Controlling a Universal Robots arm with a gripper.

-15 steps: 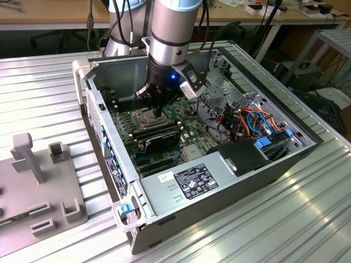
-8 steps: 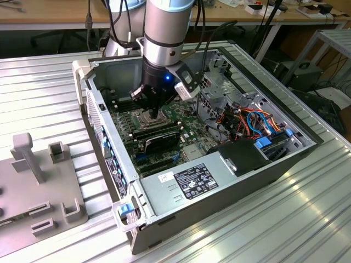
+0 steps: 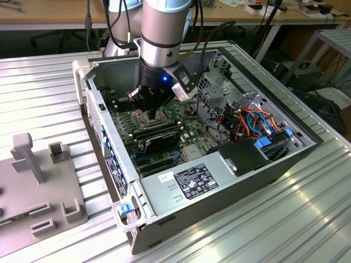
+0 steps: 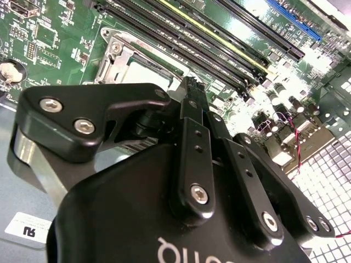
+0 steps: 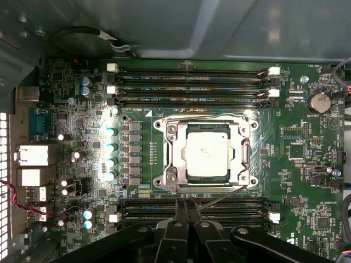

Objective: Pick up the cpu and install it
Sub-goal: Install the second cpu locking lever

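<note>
The cpu (image 5: pixel 207 149), a flat square chip with a dull grey top, lies inside the metal-framed socket (image 5: pixel 171 160) on the green motherboard (image 5: pixel 307 175). My gripper (image 5: pixel 184 204) hovers just off one side of the socket, over the memory slots, its two black fingers pressed together with nothing between them. A thin wire lever (image 5: pixel 222 198) runs from the socket's corner toward the fingertips. In the second wrist view the shut gripper (image 4: pixel 191 87) stands in front of the socket, and a corner of the cpu (image 4: pixel 143 68) shows beyond it. In the exterior view the gripper (image 3: pixel 148 112) is lowered into the open computer case (image 3: pixel 230 189).
Long black memory slots (image 5: pixel 192 87) flank the socket on two sides. The case holds a power supply (image 3: pixel 189 183), coloured cables (image 3: pixel 255 123) and a drive cage (image 3: pixel 219 82). A grey fixture with slots (image 3: pixel 38 186) stands on the ribbed metal table at the exterior view's left.
</note>
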